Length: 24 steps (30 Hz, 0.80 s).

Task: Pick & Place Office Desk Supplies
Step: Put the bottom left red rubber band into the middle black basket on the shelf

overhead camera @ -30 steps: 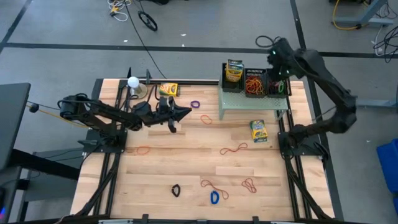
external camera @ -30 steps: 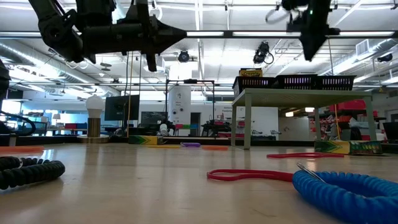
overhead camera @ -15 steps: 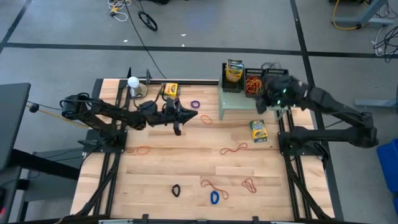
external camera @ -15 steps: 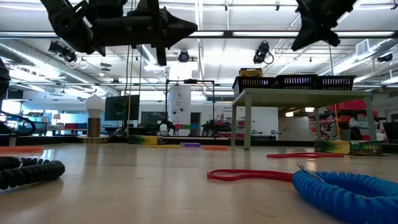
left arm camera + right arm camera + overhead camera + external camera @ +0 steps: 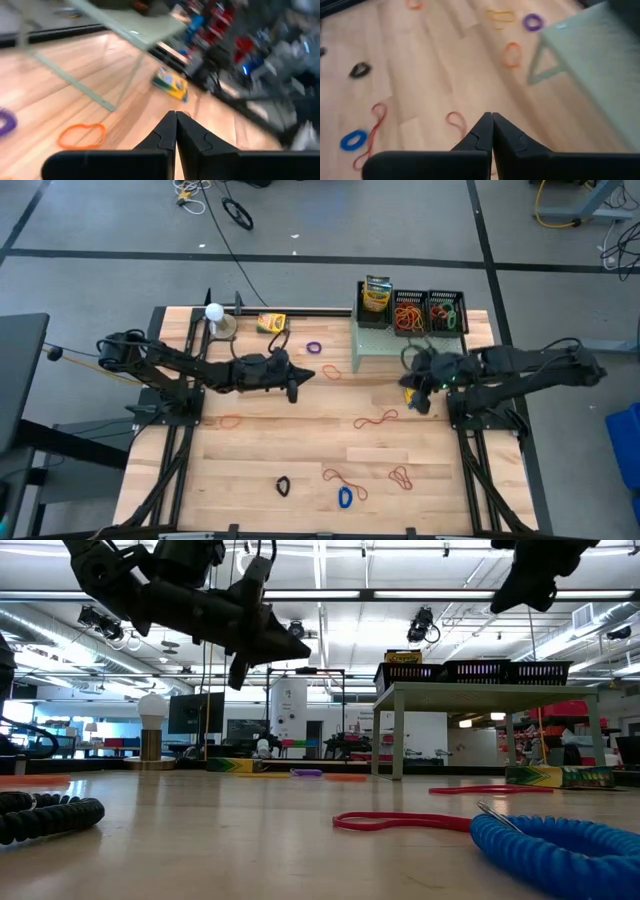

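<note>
Right gripper (image 5: 412,372) clenched on nothing, hanging high above the crayon box (image 5: 416,397) on the table; left gripper (image 5: 297,376) likewise clenched and empty.

In the high view, the right gripper sits at 3 o'clock from table centre, below the pale green shelf (image 5: 400,341), whose three black mesh trays (image 5: 410,311) at 1 o'clock hold another crayon box and rubber bands. The left gripper hovers at 10 o'clock beside an orange band (image 5: 331,371). A red band (image 5: 376,419) lies near centre; a blue one (image 5: 345,498) at 6 o'clock.

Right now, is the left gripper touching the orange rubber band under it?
Apart. The low view shows the left gripper hanging well above the tabletop, where the orange rubber band lies flat; its fingers are shut and empty.
</note>
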Available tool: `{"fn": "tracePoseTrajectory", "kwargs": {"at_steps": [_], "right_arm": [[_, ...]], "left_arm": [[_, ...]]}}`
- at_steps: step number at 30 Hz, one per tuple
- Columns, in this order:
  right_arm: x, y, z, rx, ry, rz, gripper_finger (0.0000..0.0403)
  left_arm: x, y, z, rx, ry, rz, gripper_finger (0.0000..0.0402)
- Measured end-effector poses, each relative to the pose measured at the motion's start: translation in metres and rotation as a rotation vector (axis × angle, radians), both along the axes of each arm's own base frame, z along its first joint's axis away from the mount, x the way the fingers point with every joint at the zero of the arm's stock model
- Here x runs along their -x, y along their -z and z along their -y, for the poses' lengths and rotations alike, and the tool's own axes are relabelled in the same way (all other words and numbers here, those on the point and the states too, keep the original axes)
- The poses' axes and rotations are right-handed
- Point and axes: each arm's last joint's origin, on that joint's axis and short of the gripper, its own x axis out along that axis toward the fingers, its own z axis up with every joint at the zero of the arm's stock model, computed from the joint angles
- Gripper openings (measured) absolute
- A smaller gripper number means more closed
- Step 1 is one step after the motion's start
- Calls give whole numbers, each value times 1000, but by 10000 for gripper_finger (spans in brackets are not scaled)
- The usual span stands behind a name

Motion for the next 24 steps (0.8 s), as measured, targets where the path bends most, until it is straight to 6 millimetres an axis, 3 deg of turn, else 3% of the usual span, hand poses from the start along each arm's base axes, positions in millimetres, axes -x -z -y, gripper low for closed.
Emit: {"fn": "tracePoseTrajectory", "kwargs": {"at_steps": [4, 8, 13, 18, 24], "right_arm": [[-11, 30, -15, -35, -57, 60, 4], [-19, 56, -30, -117, -75, 114, 3], [-28, 63, -58, -132, -72, -17, 3], [-51, 71, -97, -137, -17, -138, 3], [-81, 77, -148, -147, -13, -202, 3]], "left_arm": [[0, 0, 4, 76, -71, 25, 7], [3, 0, 25, -36, -9, 40, 5], [25, 11, 46, -68, 90, 168, 4], [47, 26, 54, -91, 137, 197, 6], [52, 32, 57, -134, 184, 178, 12]]}}
